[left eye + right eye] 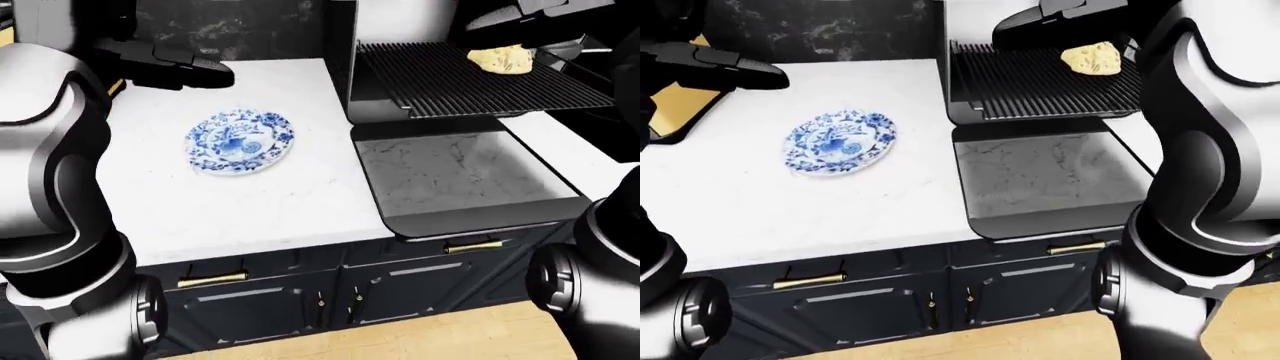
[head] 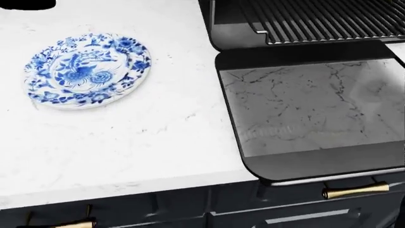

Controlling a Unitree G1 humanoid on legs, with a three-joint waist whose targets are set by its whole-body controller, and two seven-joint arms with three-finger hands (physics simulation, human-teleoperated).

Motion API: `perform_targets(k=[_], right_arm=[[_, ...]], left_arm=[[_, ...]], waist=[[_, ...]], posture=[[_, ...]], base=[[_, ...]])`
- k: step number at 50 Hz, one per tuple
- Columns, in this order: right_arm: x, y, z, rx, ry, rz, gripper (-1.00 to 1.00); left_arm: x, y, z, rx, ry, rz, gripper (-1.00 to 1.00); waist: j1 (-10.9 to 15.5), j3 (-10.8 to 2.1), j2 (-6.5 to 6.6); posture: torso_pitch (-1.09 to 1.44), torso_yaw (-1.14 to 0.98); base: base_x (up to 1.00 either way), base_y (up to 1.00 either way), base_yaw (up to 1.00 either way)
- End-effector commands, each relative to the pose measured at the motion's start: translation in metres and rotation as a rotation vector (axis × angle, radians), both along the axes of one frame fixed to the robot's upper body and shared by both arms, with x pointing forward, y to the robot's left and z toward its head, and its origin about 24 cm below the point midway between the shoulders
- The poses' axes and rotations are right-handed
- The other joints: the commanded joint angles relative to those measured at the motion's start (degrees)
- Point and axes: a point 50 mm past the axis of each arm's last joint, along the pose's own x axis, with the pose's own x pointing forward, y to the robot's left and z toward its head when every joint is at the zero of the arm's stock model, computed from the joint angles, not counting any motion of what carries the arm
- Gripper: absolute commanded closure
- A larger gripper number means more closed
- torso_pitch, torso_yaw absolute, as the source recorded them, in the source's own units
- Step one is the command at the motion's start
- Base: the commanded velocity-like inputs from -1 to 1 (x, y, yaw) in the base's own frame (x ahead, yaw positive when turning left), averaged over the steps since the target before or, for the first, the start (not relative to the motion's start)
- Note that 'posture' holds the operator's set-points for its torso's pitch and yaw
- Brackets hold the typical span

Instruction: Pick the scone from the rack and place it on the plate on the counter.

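White counter (image 1: pixel 250 202); scone (image 1: pixel 1092 58) on rack (image 1: pixel 1040 86) just beside right hand (image 1: pixel 1055 26).

Glossy glazed plate (image 2: pixel 87 70), matt marble counter (image 2: pixel 127 142), dark metal rack (image 1: pixel 470 79)

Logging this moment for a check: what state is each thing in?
scone: on the rack, not lifted.
rack: pulled out over the door.
oven door: open, lying flat.
plate: bare, on the counter.
left hand: open, above the counter.
right hand: by the scone; grip unclear.
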Motion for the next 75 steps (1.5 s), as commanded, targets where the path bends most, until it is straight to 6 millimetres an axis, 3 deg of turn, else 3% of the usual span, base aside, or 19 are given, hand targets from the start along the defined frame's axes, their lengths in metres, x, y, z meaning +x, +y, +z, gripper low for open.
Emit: perform_targets(k=[1,2,3,4,5,8,12,13,14,17,21,22,23,25,27,36,53,63,75], right_arm=[[-0.012,-0.006,0.015,0.015,-0.100,-0.034,-1.00],[-0.013,-0.007,0.015,0.017,-0.098,-0.034,-1.00],[-0.013,-0.007,0.015,0.017,-0.097,-0.035,-1.00],[-0.013,-0.007,0.016,0.015,-0.098,-0.037,-1.00],[-0.014,-0.007,0.016,0.013,-0.099,-0.035,-1.00],[-0.014,-0.007,0.016,0.013,-0.099,-0.033,-1.00],[-0.013,-0.006,0.015,0.012,-0.097,-0.033,-1.00],[-0.013,-0.006,0.015,0.012,-0.097,-0.033,-1.00],[-0.013,-0.006,0.015,0.010,-0.097,-0.033,-1.00],[-0.014,-0.007,0.015,0.014,-0.097,-0.033,-1.00],[-0.015,-0.009,0.015,0.020,-0.093,-0.044,-1.00],[-0.016,-0.010,0.017,0.037,-0.106,-0.035,-1.00],[-0.015,-0.010,0.016,0.027,-0.093,-0.050,-1.00],[-0.015,-0.011,0.014,0.027,-0.090,-0.056,-1.00],[-0.014,-0.010,0.014,0.037,-0.088,-0.051,-1.00],[-0.014,-0.011,0.018,0.037,-0.096,-0.068,-1.00],[-0.024,-0.051,0.035,-0.037,-0.029,-0.249,-1.00],[0.004,-0.077,0.030,-0.066,0.045,-0.363,-1.00],[0.034,-0.090,0.029,-0.063,0.085,-0.399,-1.00]], left_arm=[[-0.014,-0.004,0.020,0.025,-0.120,-0.016,-1.00],[-0.014,-0.004,0.020,0.023,-0.120,-0.016,-1.00],[-0.014,-0.004,0.020,0.024,-0.120,-0.015,-1.00],[-0.013,-0.004,0.020,0.025,-0.120,-0.015,-1.00],[-0.013,-0.004,0.020,0.024,-0.121,-0.016,-1.00],[-0.012,-0.004,0.019,0.023,-0.121,-0.016,-1.00],[-0.016,-0.003,0.019,0.024,-0.122,-0.015,-1.00],[-0.016,-0.003,0.019,0.025,-0.121,-0.012,-1.00],[-0.016,-0.002,0.019,0.026,-0.121,-0.012,-1.00],[-0.016,-0.003,0.019,0.025,-0.122,-0.015,-1.00],[-0.015,-0.004,0.019,0.027,-0.122,-0.016,-1.00],[-0.015,-0.004,0.020,0.027,-0.124,-0.015,-1.00],[-0.014,-0.004,0.020,0.028,-0.125,-0.016,-1.00],[-0.014,-0.004,0.020,0.029,-0.123,-0.015,-1.00],[-0.013,-0.004,0.021,0.030,-0.123,-0.016,-1.00],[-0.013,-0.004,0.022,0.028,-0.128,-0.016,-1.00],[-0.011,-0.004,0.019,0.029,-0.128,-0.016,-1.00],[-0.010,-0.004,0.021,0.027,-0.128,-0.018,-1.00],[-0.009,-0.006,0.022,0.033,-0.128,-0.019,-1.00]], waist=[[-0.2,-2.09,-0.52],[-0.6,-1.65,-0.69],[-0.5,-1.89,0.62],[-0.5,-2.02,0.51],[-0.7,-3.56,0.66],[-0.2,-3.11,2.14],[-1.1,-3.52,6.67],[-0.9,-2.82,5.51],[-1.4,-2.61,6.28],[-1.2,-3.66,5.52],[-0.8,-3.37,4.05],[-0.6,-1.76,3.09],[-0.2,-2.60,2.75],[0.3,-2.98,-0.10],[0.7,-2.61,0.86],[0.2,-2.86,1.74],[0.5,-2.44,0.95],[0.6,-2.57,0.90],[0.3,-3.17,1.64]], posture=[[0.00,0.00],[0.00,0.00],[0.00,0.00],[0.00,0.00],[0.00,0.00],[0.00,0.00],[0.00,0.00],[0.00,0.00],[0.00,0.00],[0.00,0.00],[0.00,0.00],[0.00,0.00],[0.00,0.00],[0.00,0.00],[0.00,0.00],[0.00,0.00],[0.00,0.00],[0.00,0.00],[0.00,0.00]], base=[[0.00,0.00,0.00],[0.00,0.00,0.00],[0.00,0.00,0.00],[0.00,0.00,0.00],[0.08,0.00,0.00],[0.13,0.00,0.00],[0.29,0.00,0.00],[0.30,0.00,0.00],[0.30,0.00,0.00],[0.29,0.00,0.00],[0.29,0.00,0.00],[0.00,0.00,0.00],[0.00,0.00,0.00],[0.00,0.00,0.00],[0.00,0.00,0.00],[0.00,0.00,0.00],[0.00,0.00,0.00],[0.00,0.00,0.00],[0.00,0.00,0.00]])
